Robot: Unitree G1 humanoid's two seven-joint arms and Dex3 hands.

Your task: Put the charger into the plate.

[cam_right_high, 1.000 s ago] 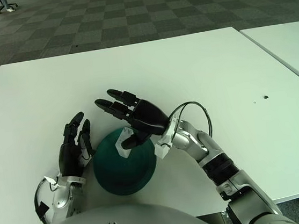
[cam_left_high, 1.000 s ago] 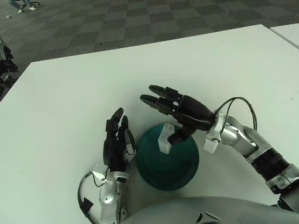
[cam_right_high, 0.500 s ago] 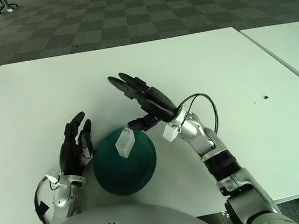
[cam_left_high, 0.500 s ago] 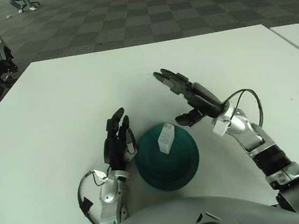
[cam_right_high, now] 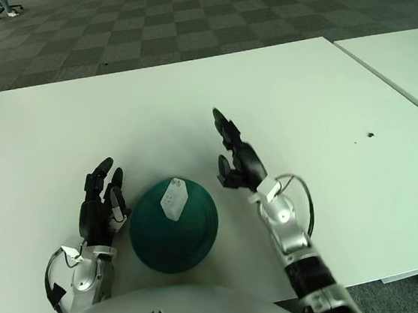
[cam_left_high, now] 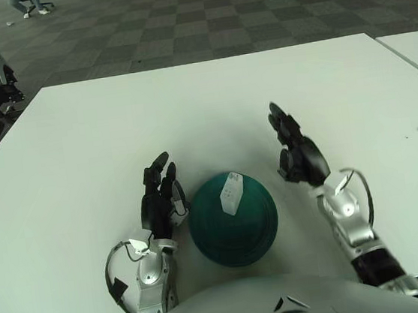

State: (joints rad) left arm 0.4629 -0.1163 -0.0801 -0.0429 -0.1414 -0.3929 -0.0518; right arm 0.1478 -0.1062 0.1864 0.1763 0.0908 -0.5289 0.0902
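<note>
Here, a small white rectangular charger (cam_left_high: 230,193) stands in a round dark green plate (cam_left_high: 234,228) on a white table (cam_left_high: 79,141). The robot's right hand (cam_left_high: 299,154), fingers spread and empty, hovers just right of the plate; the left hand (cam_left_high: 161,200), fingers loosely extended, shows beside the plate's left rim. The placement looks done, so a good finish is judged to mean drawing the right hand away without brushing the plate.

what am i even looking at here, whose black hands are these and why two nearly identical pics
They belong to a humanoid robot. Both pictures come from a stereo camera on its head, looking down at a white table, so they show one scene from slightly shifted spots. A dark green plate sits close to the robot, with a small white charger standing in it. The left hand shows just left of the plate; the right hand is to the plate's right, fingers spread. Neither hand holds anything.
</note>
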